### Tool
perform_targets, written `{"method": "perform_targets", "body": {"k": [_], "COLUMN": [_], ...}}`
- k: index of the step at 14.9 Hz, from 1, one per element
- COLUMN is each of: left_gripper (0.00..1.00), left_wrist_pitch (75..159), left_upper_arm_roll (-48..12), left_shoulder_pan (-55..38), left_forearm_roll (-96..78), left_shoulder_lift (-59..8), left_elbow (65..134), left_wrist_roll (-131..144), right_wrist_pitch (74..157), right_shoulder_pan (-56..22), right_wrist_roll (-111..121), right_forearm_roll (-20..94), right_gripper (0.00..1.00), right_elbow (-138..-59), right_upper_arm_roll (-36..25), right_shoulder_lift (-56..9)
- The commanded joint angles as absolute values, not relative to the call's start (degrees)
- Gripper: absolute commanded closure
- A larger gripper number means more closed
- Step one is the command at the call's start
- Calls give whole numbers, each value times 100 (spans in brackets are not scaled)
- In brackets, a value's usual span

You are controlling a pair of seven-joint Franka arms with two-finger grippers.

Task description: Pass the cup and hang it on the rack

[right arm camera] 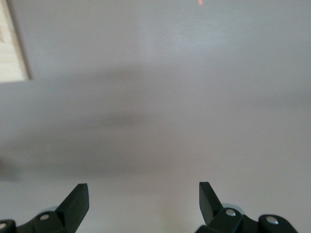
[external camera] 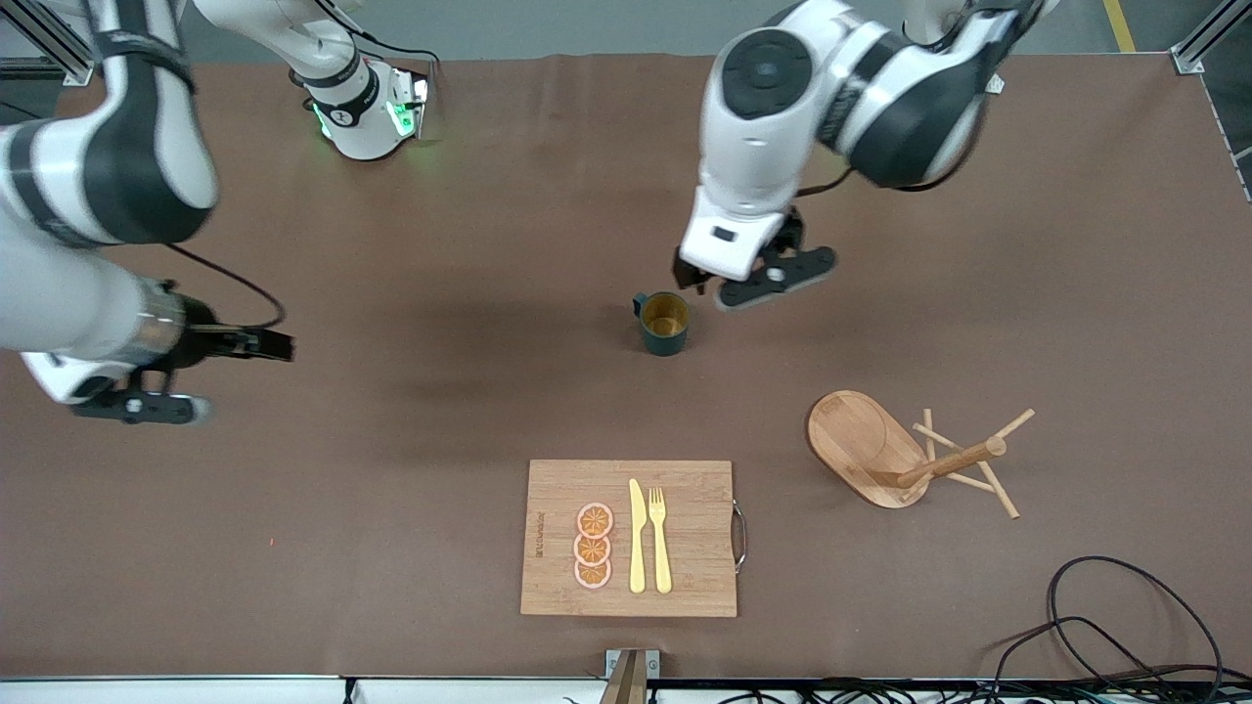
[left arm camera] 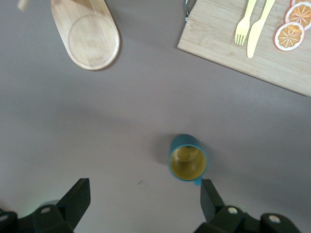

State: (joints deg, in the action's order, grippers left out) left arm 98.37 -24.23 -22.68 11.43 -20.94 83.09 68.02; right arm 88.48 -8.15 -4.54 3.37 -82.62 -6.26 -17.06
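The dark teal cup [external camera: 664,324] stands upright on the brown table near its middle, yellow inside showing, handle toward the right arm's end. It also shows in the left wrist view [left arm camera: 188,158], close to one finger. My left gripper [external camera: 732,282] [left arm camera: 145,195] is open and empty, high over the table just beside the cup toward the left arm's end. The wooden rack [external camera: 866,446] stands upright, nearer the front camera, post and pegs toward the left arm's end; its oval base shows in the left wrist view [left arm camera: 90,35]. My right gripper [external camera: 227,376] [right arm camera: 144,195] is open and empty over bare table at the right arm's end.
A bamboo cutting board [external camera: 694,538] with a yellow knife, a fork and three orange slices lies near the front edge; it also shows in the left wrist view [left arm camera: 218,39] and the right wrist view [right arm camera: 12,46]. Black cables [external camera: 1105,626] lie at the front corner by the left arm's end.
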Motion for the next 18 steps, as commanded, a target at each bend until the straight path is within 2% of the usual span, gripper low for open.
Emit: {"method": "perform_targets", "body": {"k": [1, 5, 15, 18], "left_gripper": [0, 0, 1, 8], "left_wrist_pitch": [9984, 10002, 9782, 9730], "left_upper_arm_roll": [-2382, -2364, -2215, -2171], "left_shoulder_pan": [-2854, -3628, -5211, -5247], "left_forearm_roll": [1633, 2397, 5138, 5431], "left_shoulder_lift": [-2530, -3127, -4815, -4913], "left_elbow": [8121, 8121, 8174, 8191], "left_wrist_roll": [7731, 9172, 13619, 13939], "right_wrist_pitch": [8693, 8736, 8562, 8517], "right_shoulder_pan": [-292, 202, 176, 158], "right_wrist_roll": [113, 510, 457, 492], "right_forearm_roll": [167, 62, 123, 123], "right_gripper": [0, 0, 0, 0], "right_elbow": [-8534, -8359, -7849, -7857], "right_upper_arm_roll": [-492, -492, -457, -448], "right_shoulder_lift": [-1389, -1397, -1485, -1468]}}
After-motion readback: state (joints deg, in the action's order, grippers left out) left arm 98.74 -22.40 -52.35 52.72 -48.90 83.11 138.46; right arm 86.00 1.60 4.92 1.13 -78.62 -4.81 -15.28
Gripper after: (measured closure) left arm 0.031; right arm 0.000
